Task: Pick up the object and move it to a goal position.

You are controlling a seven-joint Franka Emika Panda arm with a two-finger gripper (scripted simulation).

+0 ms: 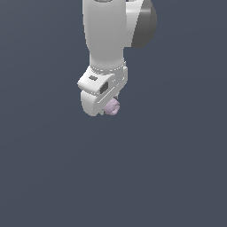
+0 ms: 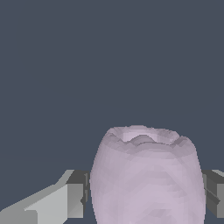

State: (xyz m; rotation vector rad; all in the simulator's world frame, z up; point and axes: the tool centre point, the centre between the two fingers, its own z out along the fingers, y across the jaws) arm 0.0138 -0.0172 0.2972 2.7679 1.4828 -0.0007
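The object is a small pale lilac-pink lumpy ball (image 1: 112, 106). In the exterior view it peeks out below and beside the white hand of my arm, mostly hidden by it. In the wrist view the ball (image 2: 146, 175) fills the space between my two grey fingers, one pad (image 2: 77, 194) touching one side and the other pad (image 2: 215, 192) touching the opposite side. My gripper (image 1: 111, 105) is shut on the ball; its fingertips are partly hidden in the exterior view. The goal position has no visible marker.
A plain dark blue-grey surface (image 1: 168, 177) lies all around in both views. The white arm with its dark grey joint (image 1: 144, 26) comes down from the top of the exterior view.
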